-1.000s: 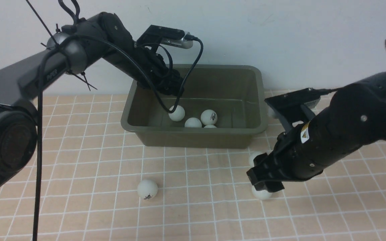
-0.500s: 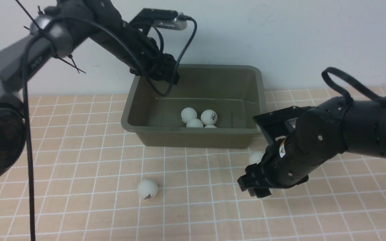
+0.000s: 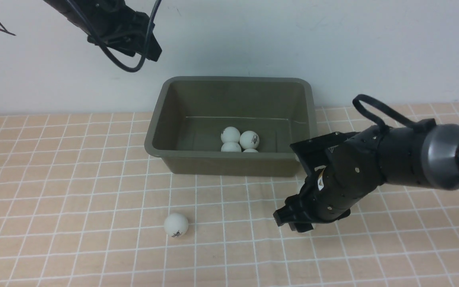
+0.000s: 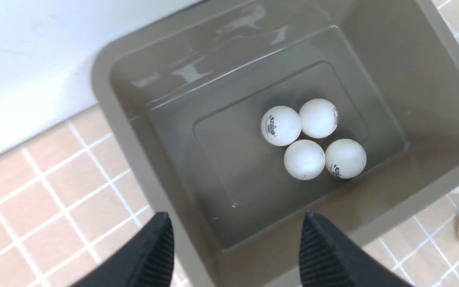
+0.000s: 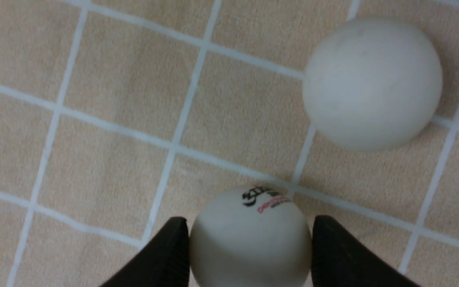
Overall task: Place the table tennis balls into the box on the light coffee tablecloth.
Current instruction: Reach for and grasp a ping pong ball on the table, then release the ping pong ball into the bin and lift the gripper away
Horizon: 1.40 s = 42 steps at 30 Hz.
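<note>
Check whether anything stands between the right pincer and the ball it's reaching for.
Nothing visible does. The right pincer closely flanks the logo ball on the tablecloth; the plain ball lies apart, off to one side, not between them.

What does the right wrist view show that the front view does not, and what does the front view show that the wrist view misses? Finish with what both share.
Only the right wrist view: the logo ball clamped between the fingers of the right gripper, and a plain ball lying apart from it; in the front view the arm hides both. Only the front view: the box with its clustered balls, a lone ball on the cloth, and the raised left arm. Both: the tablecloth and the right gripper.
</note>
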{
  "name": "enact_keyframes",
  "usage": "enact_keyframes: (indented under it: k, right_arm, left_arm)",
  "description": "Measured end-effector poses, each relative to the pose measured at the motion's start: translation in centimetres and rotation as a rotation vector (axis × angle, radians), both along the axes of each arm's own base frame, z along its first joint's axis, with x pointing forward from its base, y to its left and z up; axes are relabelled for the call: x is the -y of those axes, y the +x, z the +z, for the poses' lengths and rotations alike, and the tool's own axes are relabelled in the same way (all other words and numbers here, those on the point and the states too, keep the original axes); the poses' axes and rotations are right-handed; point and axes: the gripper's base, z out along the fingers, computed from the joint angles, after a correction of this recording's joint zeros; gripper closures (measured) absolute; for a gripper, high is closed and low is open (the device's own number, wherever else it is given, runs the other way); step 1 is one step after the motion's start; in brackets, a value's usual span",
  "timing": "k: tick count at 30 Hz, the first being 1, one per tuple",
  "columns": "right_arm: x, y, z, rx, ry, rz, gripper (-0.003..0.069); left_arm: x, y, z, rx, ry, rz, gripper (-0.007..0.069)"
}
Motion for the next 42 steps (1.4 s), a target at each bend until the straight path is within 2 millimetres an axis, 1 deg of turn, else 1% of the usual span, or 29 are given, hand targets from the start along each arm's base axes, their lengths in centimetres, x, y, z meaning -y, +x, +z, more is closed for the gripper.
enact_keyframes:
  k: [3, 5, 7, 11, 13, 14, 15, 16, 17, 20, 22, 24, 25, 26, 27, 28, 30, 31, 32, 33, 35, 36, 37, 38, 42]
  right_arm:
    - [-0.1, 0.3, 0.1, -0.002, -0.001, -0.003, 0.0299]
    - [0.0, 0.2, 0.2, -0.023, -0.013, -0.008, 0.0299]
    - [0.1, 0.2, 0.4, -0.058, -0.028, -0.012, 0.0299]
    - [-0.3, 0.1, 1.8, -0.138, -0.041, 0.024, 0.0299]
    - [-0.8, 0.1, 3.3, -0.164, -0.014, 0.062, 0.0299]
    - [-0.9, 0.0, 3.6, -0.168, -0.004, 0.064, 0.0299]
    - [-1.2, 0.1, 5.2, -0.160, 0.028, 0.093, 0.0299]
    - [-1.5, 0.1, 6.8, -0.138, 0.061, 0.122, 0.0299]
    - [-1.8, 0.3, 8.6, -0.102, 0.093, 0.147, 0.0299]
    - [-2.4, 1.2, 12.5, 0.015, 0.147, 0.178, 0.0299]
    - [-2.7, 2.1, 14.7, 0.104, 0.156, 0.190, 0.0299]
    - [-3.0, 3.3, 15.8, 0.168, 0.138, 0.201, 0.0299]
    - [-3.2, 3.9, 16.0, 0.187, 0.126, 0.204, 0.0299]
    - [-3.4, 4.5, 16.0, 0.204, 0.115, 0.208, 0.0299]
    - [-3.7, 5.6, 15.5, 0.219, 0.088, 0.211, 0.0299]
    - [-4.0, 6.5, 15.2, 0.230, 0.077, 0.209, 0.0299]
    - [-4.3, 8.2, 14.9, 0.247, 0.074, 0.194, 0.0299]
    - [-4.2, 9.3, 14.2, 0.240, 0.068, 0.181, 0.0299]
    - [-4.3, 9.3, 14.5, 0.246, 0.071, 0.180, 0.0299]
    - [-4.1, 10.5, 13.9, 0.240, 0.071, 0.163, 0.0299]
    - [-3.7, 12.2, 13.1, 0.222, 0.079, 0.143, 0.0299]
    - [-3.5, 12.9, 12.6, 0.209, 0.087, 0.137, 0.0299]
    - [-3.4, 13.2, 12.4, 0.206, 0.088, 0.134, 0.0299]
    - [-3.2, 14.1, 11.6, 0.185, 0.103, 0.131, 0.0299]
    - [-3.2, 15.8, 9.1, 0.116, 0.151, 0.127, 0.0299]
  left_arm:
    - [-0.1, -1.3, 0.9, 0.003, 0.007, 0.001, 0.0270]
    - [-0.2, -2.1, 1.0, -0.010, 0.012, 0.004, 0.0270]
    - [-0.4, -2.9, 0.0, -0.059, 0.029, 0.014, 0.0270]
    - [-0.8, -4.9, -4.7, -0.248, 0.065, 0.032, 0.0270]
    - [-0.9, -6.3, -7.2, -0.347, 0.075, 0.032, 0.0270]
    - [-0.9, -6.4, -7.4, -0.355, 0.076, 0.032, 0.0270]
    - [-1.0, -7.5, -8.6, -0.405, 0.081, 0.032, 0.0270]
    - [-1.0, -8.4, -9.2, -0.434, 0.082, 0.030, 0.0270]
    - [-0.9, -9.2, -9.4, -0.450, 0.082, 0.027, 0.0270]
    - [-0.3, -10.8, -9.7, -0.465, 0.087, 0.008, 0.0270]
    - [0.9, -12.0, -10.1, -0.483, 0.097, -0.031, 0.0270]
    - [2.4, -12.8, -10.9, -0.497, 0.121, -0.076, 0.0270]
    - [2.7, -12.9, -11.2, -0.498, 0.128, -0.084, 0.0270]
    - [3.8, -13.2, -11.8, -0.489, 0.157, -0.108, 0.0270]
    - [5.0, -13.5, -12.3, -0.471, 0.193, -0.134, 0.0270]
    - [5.8, -13.6, -12.6, -0.448, 0.222, -0.142, 0.0270]
    - [6.7, -13.5, -13.0, -0.395, 0.280, -0.143, 0.0270]
    - [7.2, -13.4, -13.1, -0.358, 0.302, -0.140, 0.0270]
    - [7.2, -13.3, -13.2, -0.353, 0.306, -0.137, 0.0270]
    - [7.6, -13.2, -13.2, -0.310, 0.330, -0.139, 0.0270]
    - [7.9, -13.0, -13.3, -0.283, 0.342, -0.140, 0.0270]
    - [8.0, -12.9, -13.5, -0.282, 0.343, -0.138, 0.0270]
    - [8.0, -12.9, -13.5, -0.279, 0.344, -0.139, 0.0270]
    - [8.0, -12.7, -13.8, -0.277, 0.345, -0.136, 0.0270]
    - [8.2, -12.1, -15.1, -0.291, 0.361, -0.137, 0.0270]
